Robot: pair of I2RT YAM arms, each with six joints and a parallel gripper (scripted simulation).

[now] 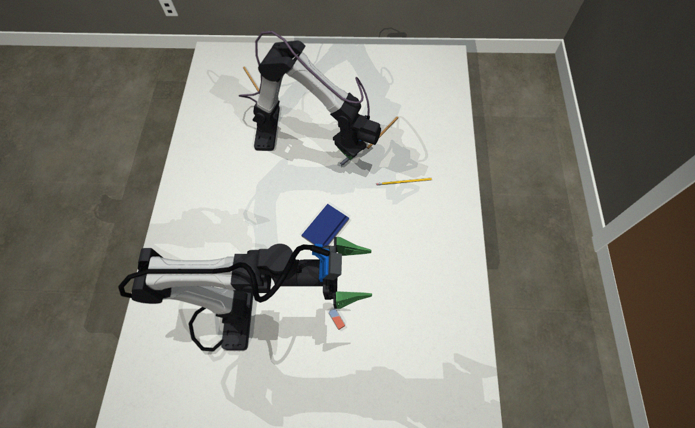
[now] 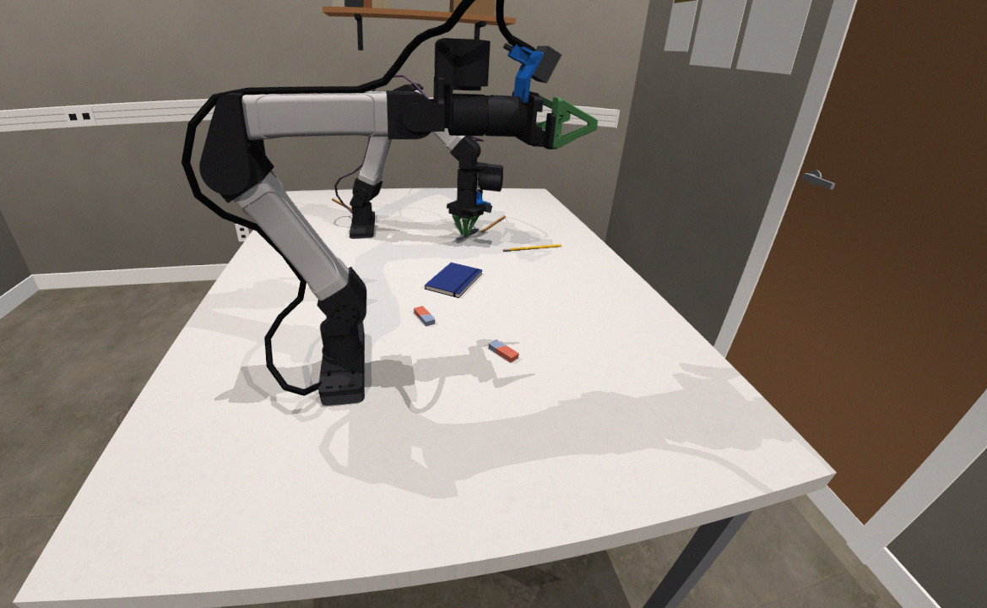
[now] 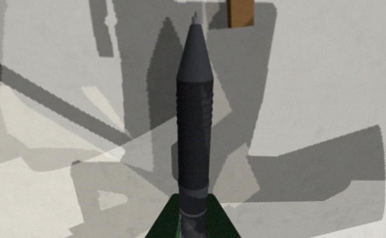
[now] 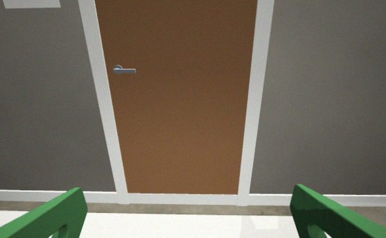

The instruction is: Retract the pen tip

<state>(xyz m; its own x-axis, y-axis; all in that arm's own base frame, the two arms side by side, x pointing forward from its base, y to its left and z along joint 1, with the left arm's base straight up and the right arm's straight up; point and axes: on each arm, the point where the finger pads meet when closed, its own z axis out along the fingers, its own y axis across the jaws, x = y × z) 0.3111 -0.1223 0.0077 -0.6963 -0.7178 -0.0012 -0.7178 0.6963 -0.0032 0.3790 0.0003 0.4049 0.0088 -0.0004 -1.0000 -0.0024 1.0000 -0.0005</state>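
The dark ballpoint pen [image 1: 342,163] [image 3: 194,132] lies low at the table surface under my left arm. In the left wrist view it points away from the fingers, its thin writing tip sticking out of the grey cone. My left gripper [image 1: 351,156] [image 2: 464,233] [image 3: 193,203] points down and is shut on the pen's barrel, with a green finger against each side. The pen's rear end and any button are hidden in the left wrist view. My right gripper [image 1: 371,273] [image 2: 594,122] [image 4: 188,196] is wide open and empty, held high above the table and far from the pen.
An orange-brown stick [image 1: 387,127] [image 2: 494,223] [image 3: 241,13] lies just beyond the pen's tip. A yellow pencil [image 1: 403,181] [image 2: 533,247] lies nearby. A blue notebook [image 1: 324,223] [image 2: 451,279] lies between the arms. Two erasers, one [image 2: 424,316] and another [image 1: 336,319] [image 2: 503,350], lie near the right arm.
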